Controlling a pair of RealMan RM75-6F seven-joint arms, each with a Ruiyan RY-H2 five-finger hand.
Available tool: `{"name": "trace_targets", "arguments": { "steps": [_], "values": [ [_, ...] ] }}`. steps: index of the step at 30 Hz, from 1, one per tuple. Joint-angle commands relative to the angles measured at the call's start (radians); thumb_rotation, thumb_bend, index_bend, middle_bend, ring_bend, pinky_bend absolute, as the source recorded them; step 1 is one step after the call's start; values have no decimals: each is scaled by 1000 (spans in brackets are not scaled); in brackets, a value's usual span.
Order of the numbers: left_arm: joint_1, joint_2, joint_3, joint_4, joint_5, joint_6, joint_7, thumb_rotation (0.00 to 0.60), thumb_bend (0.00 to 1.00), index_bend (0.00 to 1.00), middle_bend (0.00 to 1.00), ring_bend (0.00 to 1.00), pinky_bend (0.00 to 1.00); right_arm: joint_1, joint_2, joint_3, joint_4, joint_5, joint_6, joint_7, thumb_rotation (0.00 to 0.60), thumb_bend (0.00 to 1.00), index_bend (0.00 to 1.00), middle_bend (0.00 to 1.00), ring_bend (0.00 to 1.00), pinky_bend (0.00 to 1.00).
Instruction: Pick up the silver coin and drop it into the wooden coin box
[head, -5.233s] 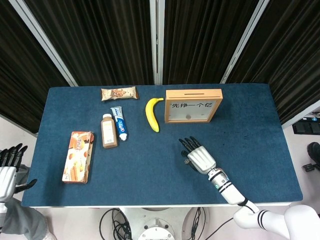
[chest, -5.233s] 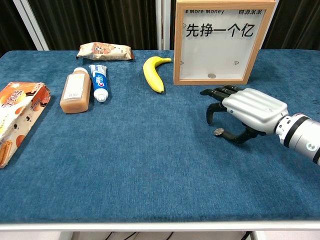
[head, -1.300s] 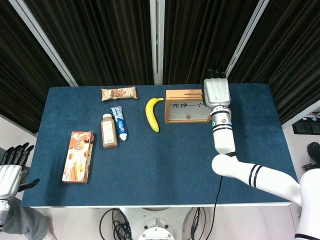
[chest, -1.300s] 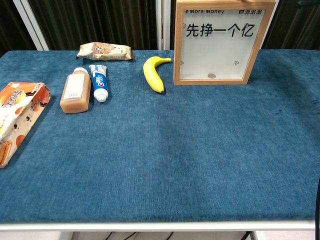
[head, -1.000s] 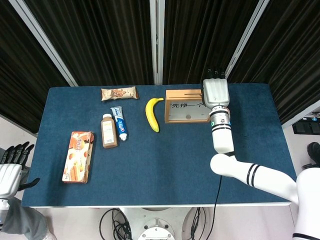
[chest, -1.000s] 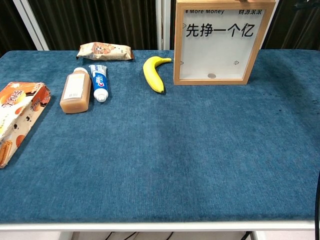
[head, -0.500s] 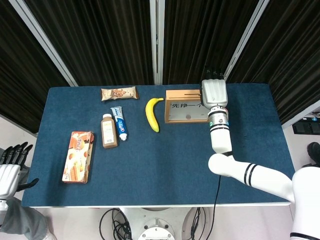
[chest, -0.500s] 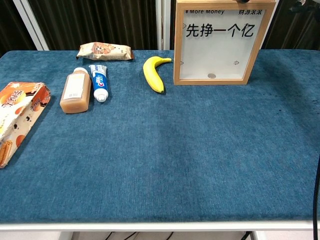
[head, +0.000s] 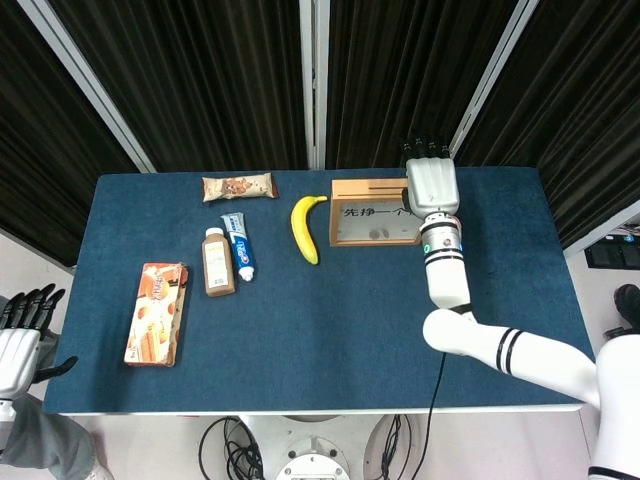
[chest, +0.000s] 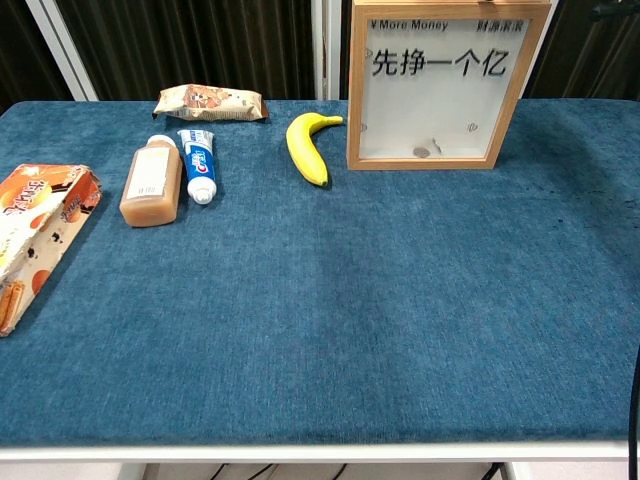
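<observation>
The wooden coin box (head: 336, 214) stands upright at the table's back, right of centre, with a white front panel. Through that panel in the chest view, one silver coin (chest: 421, 153) lies at the bottom of the box (chest: 353, 100) and a second, blurred coin (chest: 433, 144) shows just above it. My right hand (head: 432, 182) hovers over the right end of the box's top, back of the hand towards the camera, fingers pointing away; no coin shows in it. Beside the table's left front corner, off the table, my left hand (head: 17, 340) hangs with spread fingers.
A banana (head: 306, 228) lies just left of the box. Further left are a toothpaste tube (head: 239, 246), a brown bottle (head: 217, 261), a snack packet (head: 238, 186) and a biscuit box (head: 157, 312).
A second, blurred coin has appeared inside the box beside the resting one. My right hand has risen from low over the table and moved back to above the box top. The left hand has stayed put.
</observation>
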Motion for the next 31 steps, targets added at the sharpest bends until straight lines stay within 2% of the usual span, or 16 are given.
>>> {"name": "trace_targets", "arguments": {
  "steps": [1,5,7,9,11,15,18,21,25,31],
  "values": [
    [1,1,0,-1,0,1,2,600,125,26,0,0,0,-23,29,-3,-40,-41,16,36,600,328,0,5,0,0],
    [2,3,0,-6,2,6,3,600,125,25,0,0,0,-105,111,-36,-160,-175,79,117,600,328,0,5,0,0],
    [3,4,-1,-9,4,10,3,600,125,26,0,0,0,-181,175,-78,-260,-274,135,171,600,327,0,2,0,0],
    [3,4,-1,-9,6,13,4,600,124,25,0,0,0,-259,229,-135,-333,-388,188,226,600,327,0,0,0,0],
    [3,2,-2,-11,9,17,10,600,124,26,0,0,0,-358,270,-219,-369,-535,260,300,600,326,0,0,0,0],
    [3,-2,-1,-18,18,24,26,600,124,26,0,0,0,-550,290,-386,-318,-786,419,444,600,326,0,0,0,0],
    [3,-2,0,-26,20,24,41,600,124,25,0,0,0,-665,266,-467,-229,-887,510,519,600,325,0,0,0,0],
    [2,-1,0,-34,22,28,54,600,124,26,0,0,0,-751,230,-514,-142,-939,566,562,600,320,0,0,0,0],
    [4,1,-1,-45,27,37,70,600,124,26,0,0,0,-830,189,-548,-59,-991,603,597,600,315,0,0,0,0],
    [7,3,-3,-58,30,48,83,600,124,25,0,0,0,-889,165,-558,-26,-1033,596,625,600,312,0,0,0,0]
  ]
}}
